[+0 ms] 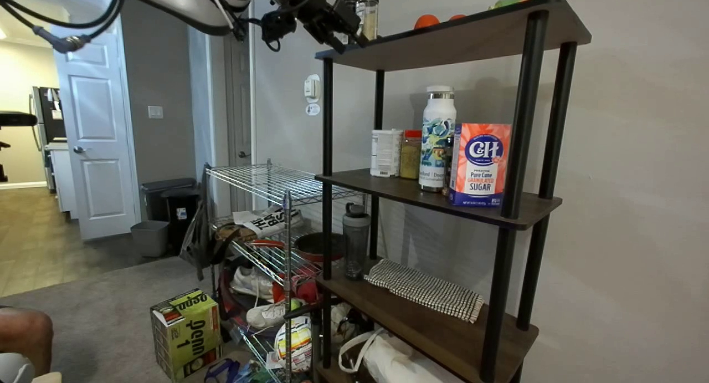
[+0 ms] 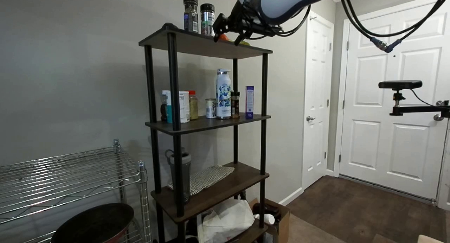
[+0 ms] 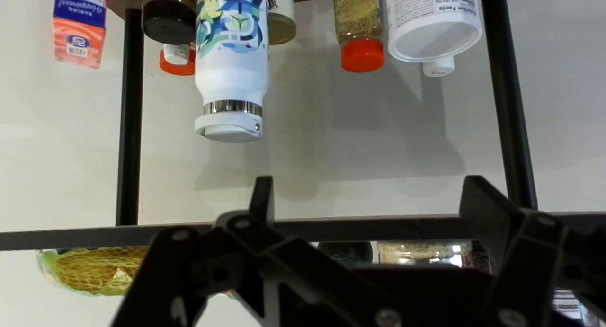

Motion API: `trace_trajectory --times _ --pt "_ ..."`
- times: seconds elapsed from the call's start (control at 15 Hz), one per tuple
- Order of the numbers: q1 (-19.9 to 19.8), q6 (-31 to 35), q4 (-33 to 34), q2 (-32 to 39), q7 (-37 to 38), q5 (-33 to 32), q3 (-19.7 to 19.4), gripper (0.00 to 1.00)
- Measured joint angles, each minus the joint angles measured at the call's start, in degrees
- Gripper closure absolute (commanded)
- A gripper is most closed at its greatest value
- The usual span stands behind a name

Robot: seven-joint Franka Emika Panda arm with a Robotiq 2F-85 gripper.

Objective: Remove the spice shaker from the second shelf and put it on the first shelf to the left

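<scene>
The dark brown first shelf (image 1: 471,42) is the rack's top board. Two black-capped spice shakers (image 1: 368,14) (image 2: 191,16) stand upright on its left end. On the second shelf (image 1: 388,186) stand a red-capped spice shaker (image 1: 410,156) (image 3: 362,52) and a dark, black-capped shaker (image 2: 235,104) (image 3: 169,22). I cannot tell which shaker the task means. My gripper (image 1: 350,44) (image 2: 226,41) is at the first shelf's front edge, near the top shakers. In the wrist view, which stands upside down, its fingers (image 3: 367,194) are wide apart with nothing held. The gripper's body partly hides the top jars.
A white patterned bottle (image 1: 437,139), a sugar box (image 1: 481,164), a white container (image 1: 386,153) and a small can (image 2: 211,108) share the second shelf. Orange items (image 1: 426,21) and a netted bag (image 3: 94,270) lie on top. Black posts (image 1: 328,150) bound the rack. A wire rack (image 1: 266,183) stands alongside.
</scene>
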Motion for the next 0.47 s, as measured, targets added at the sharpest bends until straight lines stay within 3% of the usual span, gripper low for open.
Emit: trace_trajectory --times 0.47 --pt "-0.2 0.1 -5.5 -3.8 0.0 2.8 -0.7 0.00"
